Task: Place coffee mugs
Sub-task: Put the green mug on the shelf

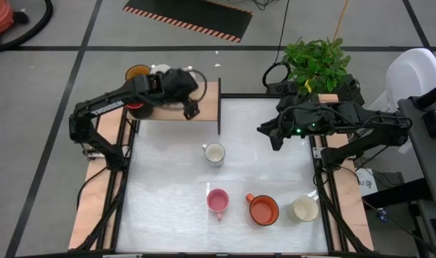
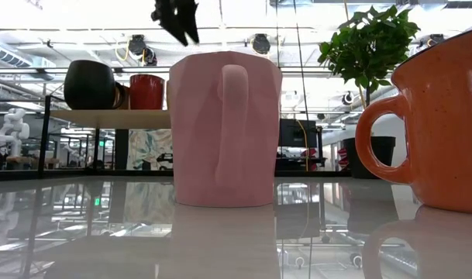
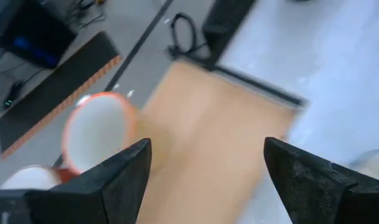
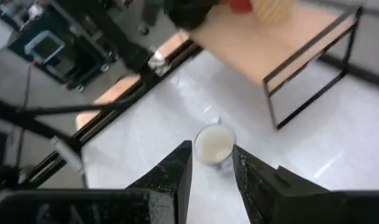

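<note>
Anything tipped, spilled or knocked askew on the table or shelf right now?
Nothing stands out. The white mug, pink mug, orange mug and cream mug all stand upright on the table, apart from each other, with no spill visible. The mugs on the shelf look upright too.

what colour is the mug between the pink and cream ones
Orange mug, with a speckled outside; clearest in the low view.
</note>
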Action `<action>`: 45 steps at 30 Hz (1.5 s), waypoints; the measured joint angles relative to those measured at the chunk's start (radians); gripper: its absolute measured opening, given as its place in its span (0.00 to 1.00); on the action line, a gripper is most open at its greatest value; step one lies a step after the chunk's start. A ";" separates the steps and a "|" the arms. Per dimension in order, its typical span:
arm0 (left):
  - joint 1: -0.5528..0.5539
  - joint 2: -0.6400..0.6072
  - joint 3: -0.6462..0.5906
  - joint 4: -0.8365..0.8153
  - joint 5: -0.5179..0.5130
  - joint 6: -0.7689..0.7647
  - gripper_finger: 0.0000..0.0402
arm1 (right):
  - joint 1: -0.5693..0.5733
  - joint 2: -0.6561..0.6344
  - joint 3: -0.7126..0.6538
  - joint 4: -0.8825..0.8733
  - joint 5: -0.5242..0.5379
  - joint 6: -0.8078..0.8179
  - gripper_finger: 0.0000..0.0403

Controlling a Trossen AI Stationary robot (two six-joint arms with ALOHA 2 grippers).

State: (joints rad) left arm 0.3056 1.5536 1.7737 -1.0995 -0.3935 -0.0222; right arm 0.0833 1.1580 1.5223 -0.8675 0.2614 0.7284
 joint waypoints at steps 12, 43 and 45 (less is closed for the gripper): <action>-0.300 0.009 0.000 -0.017 -0.065 -0.172 0.78 | 0.190 0.001 0.000 -0.162 -0.107 0.257 0.25; -0.601 0.009 0.000 -0.092 -0.106 -0.579 0.78 | 0.646 0.064 -0.315 -0.215 -0.214 0.039 0.37; -0.624 0.009 0.000 -0.127 -0.107 -0.625 0.78 | 0.660 0.050 -0.362 -0.183 -0.217 0.019 0.40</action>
State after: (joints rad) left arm -0.3184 1.5627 1.7737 -1.2267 -0.5002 -0.6472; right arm 0.7434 1.2081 1.1601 -1.0504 0.0446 0.7476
